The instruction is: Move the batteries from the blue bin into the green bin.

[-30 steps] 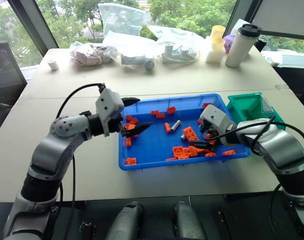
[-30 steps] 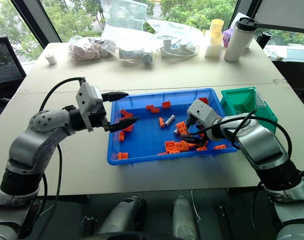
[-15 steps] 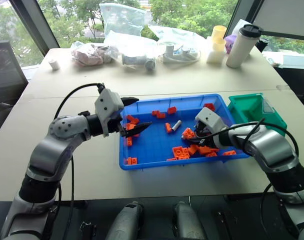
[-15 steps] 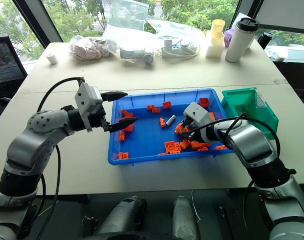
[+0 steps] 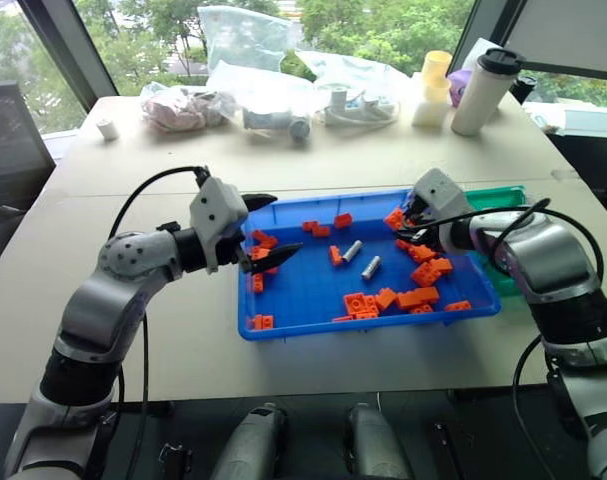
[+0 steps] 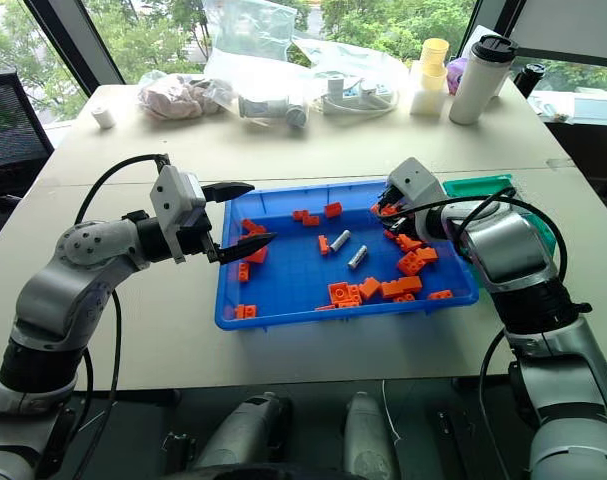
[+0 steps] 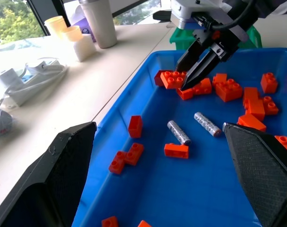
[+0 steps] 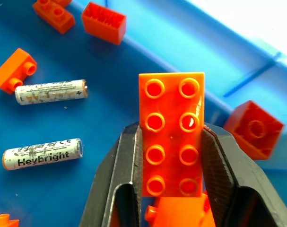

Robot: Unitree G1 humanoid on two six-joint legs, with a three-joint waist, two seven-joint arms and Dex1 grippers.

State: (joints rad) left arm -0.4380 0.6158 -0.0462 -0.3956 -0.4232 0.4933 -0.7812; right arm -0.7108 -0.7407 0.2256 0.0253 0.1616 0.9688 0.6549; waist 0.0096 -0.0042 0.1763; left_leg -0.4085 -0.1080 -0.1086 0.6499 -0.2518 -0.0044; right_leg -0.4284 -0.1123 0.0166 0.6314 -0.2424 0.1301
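Two silver batteries (image 5: 352, 250) (image 5: 371, 267) lie side by side near the middle of the blue bin (image 5: 283, 328), among scattered orange bricks. My right gripper (image 5: 401, 222) hangs over the bin's far right corner, shut on a flat orange eight-stud brick (image 8: 171, 127). The wrist views show the same batteries (image 8: 51, 91) (image 7: 179, 132) on the blue floor. Part of the green bin (image 5: 498, 193) shows behind my right arm, right of the blue bin. My left gripper (image 5: 273, 227) hovers open and empty over the blue bin's left end.
Loose orange bricks (image 5: 415, 297) cluster at the bin's near right. Along the table's far edge lie plastic bags (image 5: 253, 95), a white tumbler (image 5: 481, 92) and yellow cups (image 5: 431, 88). Bare table surrounds the bins.
My right gripper moved from the bin's middle right toward the far right corner, and is now shut on an orange brick. A second battery now shows where it was. The left arm stayed still.
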